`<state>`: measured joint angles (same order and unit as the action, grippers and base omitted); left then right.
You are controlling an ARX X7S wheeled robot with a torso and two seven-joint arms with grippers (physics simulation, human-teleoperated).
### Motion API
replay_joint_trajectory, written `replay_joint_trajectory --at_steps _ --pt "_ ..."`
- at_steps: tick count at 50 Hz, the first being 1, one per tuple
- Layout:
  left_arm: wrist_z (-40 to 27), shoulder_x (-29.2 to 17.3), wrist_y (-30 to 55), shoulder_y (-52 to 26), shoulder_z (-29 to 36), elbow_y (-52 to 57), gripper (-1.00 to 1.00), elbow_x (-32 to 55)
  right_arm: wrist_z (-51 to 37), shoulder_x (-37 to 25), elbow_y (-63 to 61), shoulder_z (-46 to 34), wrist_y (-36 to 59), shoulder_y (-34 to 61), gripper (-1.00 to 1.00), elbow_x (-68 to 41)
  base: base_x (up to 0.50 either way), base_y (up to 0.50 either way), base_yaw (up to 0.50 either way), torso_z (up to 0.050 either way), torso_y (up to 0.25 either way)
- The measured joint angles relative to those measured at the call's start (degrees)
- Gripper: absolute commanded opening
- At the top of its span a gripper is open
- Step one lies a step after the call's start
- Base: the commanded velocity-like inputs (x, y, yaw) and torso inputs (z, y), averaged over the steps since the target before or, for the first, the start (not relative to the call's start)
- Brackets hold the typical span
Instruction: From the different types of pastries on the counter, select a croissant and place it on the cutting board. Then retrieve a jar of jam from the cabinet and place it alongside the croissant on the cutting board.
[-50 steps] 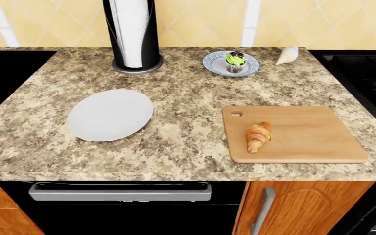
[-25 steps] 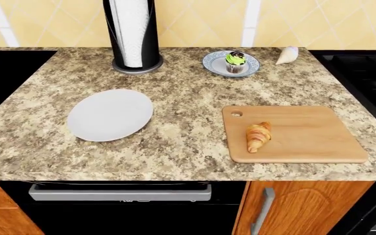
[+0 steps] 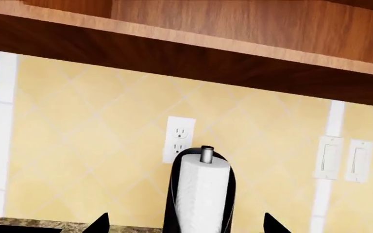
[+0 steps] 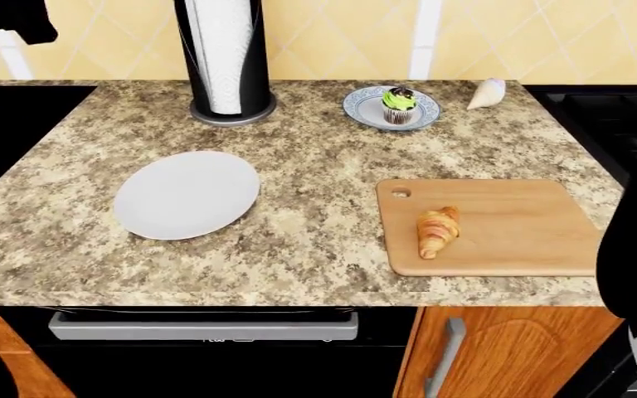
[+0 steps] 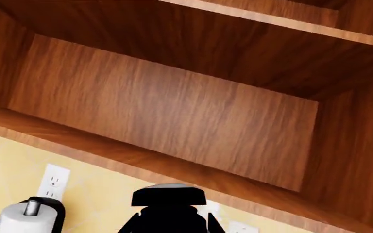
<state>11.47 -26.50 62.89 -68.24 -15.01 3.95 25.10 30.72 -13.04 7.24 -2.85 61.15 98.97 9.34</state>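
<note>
Head view | croissant (image 4: 437, 231) is lying on cutting board (image 4: 517, 211) | jam hunting is done; bringing jam to cutting board next | end effector state: cannot tell

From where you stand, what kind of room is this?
Most likely a home kitchen: a granite counter with a cutting board, a paper towel roll against a tiled wall, and wooden cabinets above.

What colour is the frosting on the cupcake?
Bright green, over a dark chocolate cupcake; the head view shows it best.
</note>
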Motion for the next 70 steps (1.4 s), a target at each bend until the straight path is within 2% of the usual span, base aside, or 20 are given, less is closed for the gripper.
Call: replay_joint_trajectory --at_steps 25,44,70 --pt "-0.9 1.7 3.2 6.0 -2.7 5.2 1.0 2.8 -1.1 0.0 2.1 6.7 0.1 -9.9 -1.0 -2.7 0.0 0.0 0.0 0.0 0.0" --pt "-1.3 3.3 4.7 9.8 -3.7 9.3 1.0 4.7 -0.4 0.0 -5.5 9.4 3.5 -20.0 -1.0 -3.9 0.0 0.0 0.0 0.001 0.001" --pt "-1.0 3.9 3.7 12.8 -4.1 9.5 1.0 5.7 -0.1 -0.8 -12.2 11.5 5.1 -30.9 -1.0 -4.6 0.0 0.0 0.0 0.0 0.0"
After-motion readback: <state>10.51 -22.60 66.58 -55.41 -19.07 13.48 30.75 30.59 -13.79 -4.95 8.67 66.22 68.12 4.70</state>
